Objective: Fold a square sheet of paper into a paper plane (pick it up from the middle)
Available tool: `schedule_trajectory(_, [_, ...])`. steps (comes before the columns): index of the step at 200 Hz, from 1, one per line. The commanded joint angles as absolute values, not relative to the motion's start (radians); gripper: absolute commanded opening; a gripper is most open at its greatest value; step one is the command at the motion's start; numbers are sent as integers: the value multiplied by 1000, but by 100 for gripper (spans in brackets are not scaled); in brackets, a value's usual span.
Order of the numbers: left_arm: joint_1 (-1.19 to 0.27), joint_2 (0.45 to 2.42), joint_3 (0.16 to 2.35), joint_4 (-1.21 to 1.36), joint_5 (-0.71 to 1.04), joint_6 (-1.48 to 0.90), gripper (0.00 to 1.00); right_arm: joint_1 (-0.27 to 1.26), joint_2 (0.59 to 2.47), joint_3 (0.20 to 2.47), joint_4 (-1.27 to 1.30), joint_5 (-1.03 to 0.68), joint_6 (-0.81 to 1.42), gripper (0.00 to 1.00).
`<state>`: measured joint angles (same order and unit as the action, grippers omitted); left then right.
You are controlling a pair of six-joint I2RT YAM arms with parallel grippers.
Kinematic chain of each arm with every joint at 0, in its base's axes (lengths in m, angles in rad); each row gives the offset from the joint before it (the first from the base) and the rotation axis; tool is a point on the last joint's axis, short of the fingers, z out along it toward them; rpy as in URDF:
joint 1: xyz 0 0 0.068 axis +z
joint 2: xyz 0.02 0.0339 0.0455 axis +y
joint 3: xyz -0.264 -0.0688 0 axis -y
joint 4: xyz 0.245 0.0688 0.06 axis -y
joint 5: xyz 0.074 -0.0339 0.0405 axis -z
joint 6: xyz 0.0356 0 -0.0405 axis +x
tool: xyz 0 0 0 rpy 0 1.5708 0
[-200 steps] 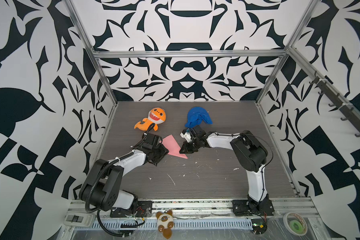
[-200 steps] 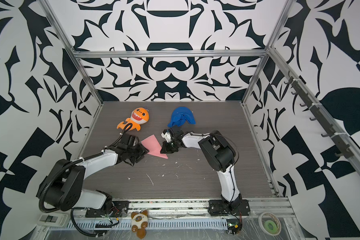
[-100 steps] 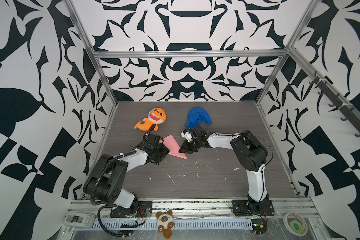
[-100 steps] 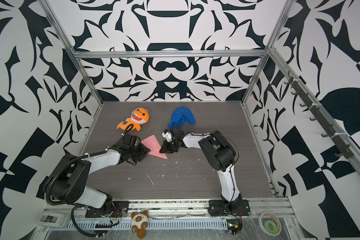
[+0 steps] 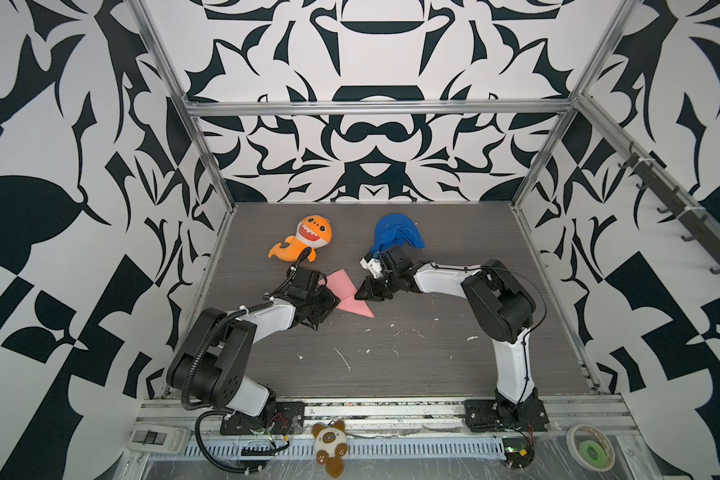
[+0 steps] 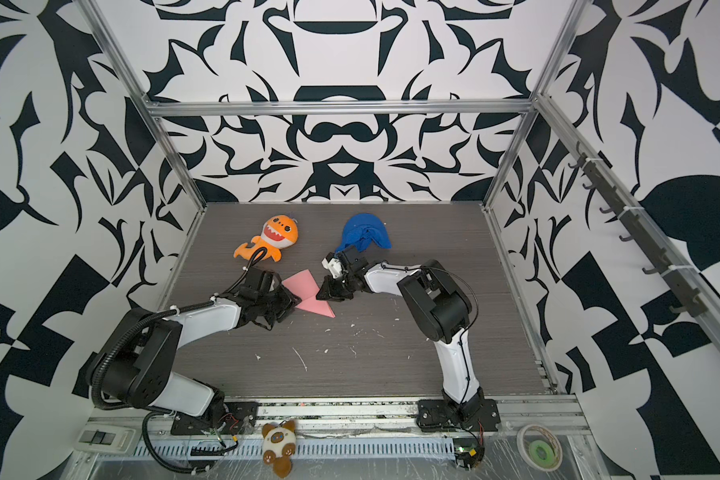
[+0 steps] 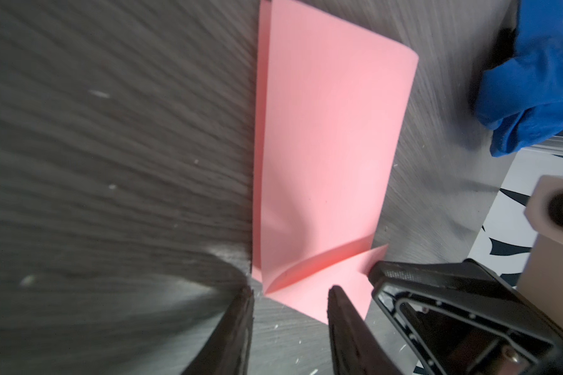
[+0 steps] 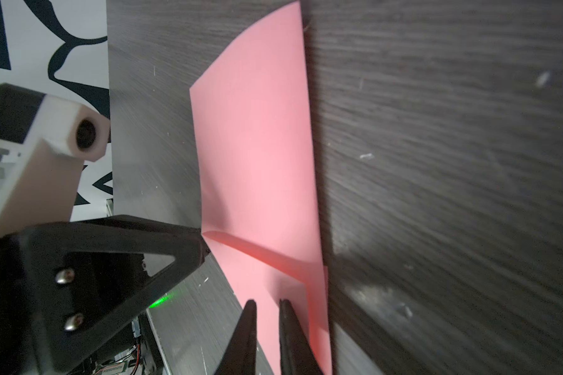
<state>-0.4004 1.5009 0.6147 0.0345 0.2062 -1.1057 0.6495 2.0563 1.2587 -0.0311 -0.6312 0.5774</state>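
Left wrist view: the pink sheet of paper [image 7: 322,146], partly folded to a point, lies in the middle of the dark wood-grain table [image 5: 412,353] between both grippers. Thin, matte and light, it should crease or slide easily; the folded edge looks the firmest hold. The left gripper [image 7: 290,292] straddles a corner, jaws apart. The right gripper [image 8: 267,303] has jaws nearly together; whether they pinch paper is unclear. Farther back lie an orange plush shark [image 5: 308,239] and crumpled blue cloth [image 5: 395,232].

The pink paper [image 5: 347,292] is plain and not shiny. It is folded into a long shape with a sharp tip [image 5: 368,314] — the tip points near and to the right. It lies mostly flat in the middle of the dark table [image 5: 412,365]. One small flap [image 7: 309,285] bends up in a soft curve — not pressed flat.
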Motion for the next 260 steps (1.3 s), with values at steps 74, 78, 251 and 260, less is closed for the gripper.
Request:
schedule_trajectory(74, [-396,1520,600,112,238,-1098,41,640,2065,1285,-9,-617,589,19])
schedule_trajectory(78, [-396,1521,600,118,239,-1098,41,639,2065,1285,-10,-617,589,19])
schedule_trajectory(251, [-394,1639,604,327,299,-1091,26,629,2112,1273,-48,-617,575,19])
schedule_trajectory(260, [-394,1647,607,327,301,-1089,24,629,2115,1273,-51,-615,572,19])
